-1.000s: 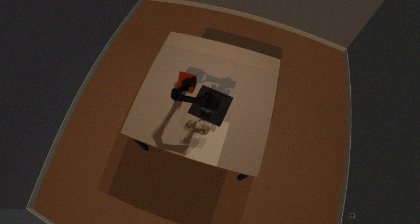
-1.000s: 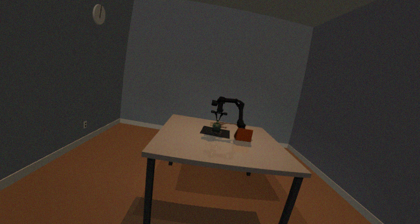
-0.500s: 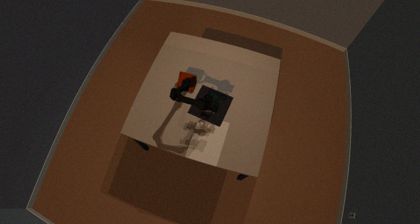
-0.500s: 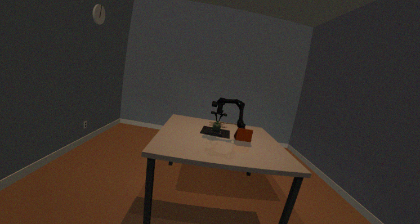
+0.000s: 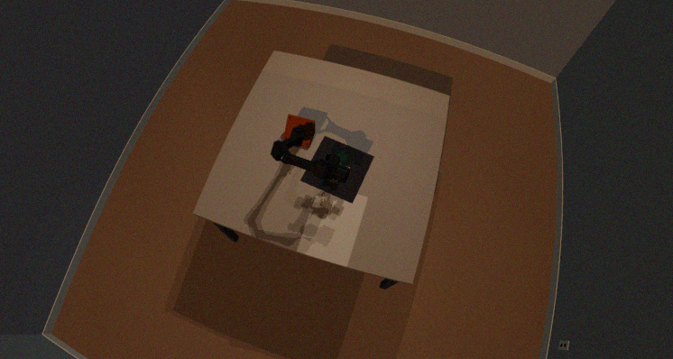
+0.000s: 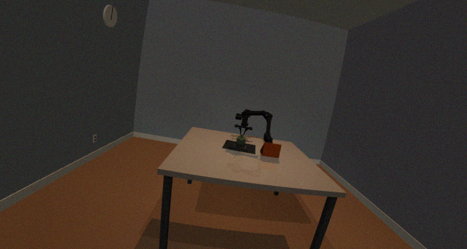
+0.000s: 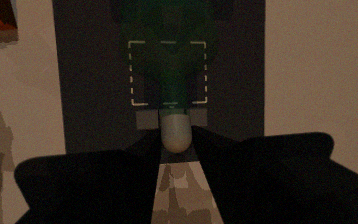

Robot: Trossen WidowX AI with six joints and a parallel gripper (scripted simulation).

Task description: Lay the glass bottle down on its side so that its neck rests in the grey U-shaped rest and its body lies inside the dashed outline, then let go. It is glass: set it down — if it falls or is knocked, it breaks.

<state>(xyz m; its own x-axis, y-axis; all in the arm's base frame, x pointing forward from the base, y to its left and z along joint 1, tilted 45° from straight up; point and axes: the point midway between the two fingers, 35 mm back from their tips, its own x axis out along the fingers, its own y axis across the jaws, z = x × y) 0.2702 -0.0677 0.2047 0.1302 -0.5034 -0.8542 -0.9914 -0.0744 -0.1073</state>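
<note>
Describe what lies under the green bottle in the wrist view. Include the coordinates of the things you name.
Beneath the green bottle (image 5: 345,156) (image 6: 241,139) (image 7: 172,65), the dark mat (image 5: 358,187) (image 6: 250,148) (image 7: 95,100) and a dashed outline (image 7: 206,75) show around and faintly through it; whether its body touches the mat cannot be seen.

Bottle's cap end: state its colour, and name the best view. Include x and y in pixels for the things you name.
Pale grey cap end (image 7: 176,134), on the near side of the bottle's (image 7: 174,90) green glass; the wrist view shows it best.
</note>
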